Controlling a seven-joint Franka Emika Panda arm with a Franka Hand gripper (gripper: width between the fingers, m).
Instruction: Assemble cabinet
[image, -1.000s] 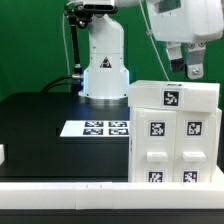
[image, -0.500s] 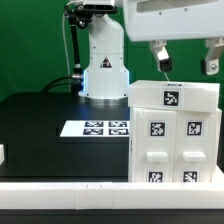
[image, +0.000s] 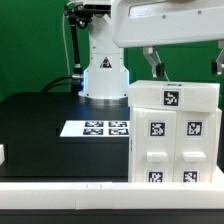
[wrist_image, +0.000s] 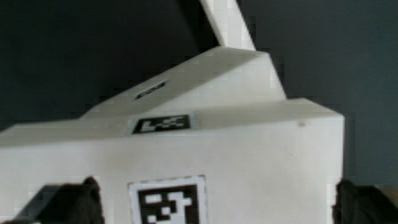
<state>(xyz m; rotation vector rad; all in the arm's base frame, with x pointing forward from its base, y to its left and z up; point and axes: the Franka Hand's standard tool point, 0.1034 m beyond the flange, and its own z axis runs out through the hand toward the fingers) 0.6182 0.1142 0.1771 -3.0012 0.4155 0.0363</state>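
Arm reaches in from above, wrist low over cabinet (image: 173, 135) at exterior view's right. Gripper (image: 184, 62) points down, fingers (image: 152, 61) spread wide apart, hovering just above top slab (image: 173, 95), holding nothing. Cabinet stands upright on black table (image: 45, 125), tagged door panels facing camera. Marker board (image: 97, 128) lies flat just beside cabinet, toward exterior view's left. Robot base (image: 104, 70) behind it.

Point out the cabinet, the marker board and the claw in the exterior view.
cabinet (image: 172, 135): exterior view, on its tagged front face.
marker board (image: 97, 128): exterior view, on the flat sheet, among its printed tags.
claw (image: 184, 62): exterior view, midway between its two fingertips, above the cabinet's top.
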